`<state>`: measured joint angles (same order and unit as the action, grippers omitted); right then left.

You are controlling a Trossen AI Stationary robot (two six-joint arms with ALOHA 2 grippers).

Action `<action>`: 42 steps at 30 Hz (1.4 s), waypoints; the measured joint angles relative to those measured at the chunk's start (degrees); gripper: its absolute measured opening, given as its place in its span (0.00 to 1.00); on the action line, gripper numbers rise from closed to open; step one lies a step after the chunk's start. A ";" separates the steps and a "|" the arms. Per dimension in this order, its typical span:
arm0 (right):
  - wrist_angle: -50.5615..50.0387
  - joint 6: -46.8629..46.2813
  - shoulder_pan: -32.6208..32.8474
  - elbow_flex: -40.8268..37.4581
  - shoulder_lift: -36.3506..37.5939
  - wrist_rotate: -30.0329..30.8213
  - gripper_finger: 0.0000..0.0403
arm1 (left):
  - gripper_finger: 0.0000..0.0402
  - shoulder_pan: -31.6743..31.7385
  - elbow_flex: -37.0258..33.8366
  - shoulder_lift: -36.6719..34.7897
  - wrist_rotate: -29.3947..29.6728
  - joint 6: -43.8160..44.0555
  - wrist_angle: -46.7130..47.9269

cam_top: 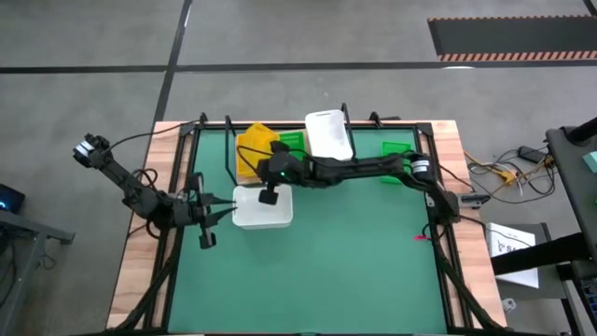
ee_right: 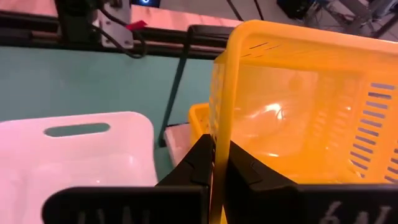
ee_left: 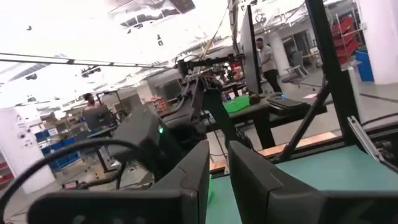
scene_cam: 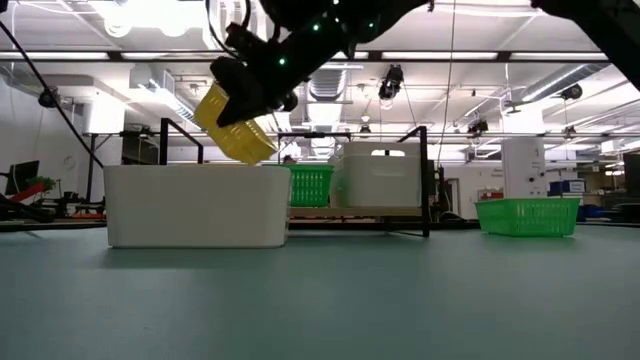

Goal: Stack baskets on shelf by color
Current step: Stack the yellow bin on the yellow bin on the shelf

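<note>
My right gripper (cam_top: 265,164) reaches in from the right and is shut on a yellow basket (scene_cam: 236,128), which is tilted in the air above the shelf's (scene_cam: 312,211) left end. A second yellow basket (ee_right: 198,119) lies below it. Also on the shelf are a green basket (scene_cam: 311,186) and a white basket (scene_cam: 384,178). Another white basket (cam_top: 262,207) rests on the green mat. My left gripper (cam_top: 230,208) is slightly open and points over that basket's left wall. One more green basket (scene_cam: 528,216) sits on the mat at the right. My right gripper pinches the yellow basket's side wall at its rim (ee_right: 221,124), one finger inside the basket and one outside. The basket is lifted clear and tilted, its open side turned sideways. My left gripper's tips are well above the white basket's left wall; they do not touch it.
The shelf's black wire posts (scene_cam: 425,180) rise at the mat's far edge. The table's wooden border (cam_top: 140,252) and black frame rails run down both sides. The near half of the green mat (cam_top: 326,280) holds no objects.
</note>
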<state>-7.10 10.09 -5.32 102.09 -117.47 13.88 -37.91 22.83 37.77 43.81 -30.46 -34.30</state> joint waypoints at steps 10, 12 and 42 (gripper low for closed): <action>-0.02 4.98 -1.38 0.67 -1.27 -0.61 0.02 | 0.11 0.00 -0.80 0.53 0.05 0.13 0.22; -0.02 5.13 -1.50 0.67 -1.27 -0.64 0.03 | 0.11 0.00 -0.81 0.45 0.05 0.32 0.07; 2.86 2.56 -2.16 0.71 0.27 -0.36 0.17 | 0.11 0.00 -1.07 0.45 0.00 1.36 0.20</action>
<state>-4.24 12.64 -7.49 102.80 -117.20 13.52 -37.91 21.76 38.22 43.81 -29.10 -34.11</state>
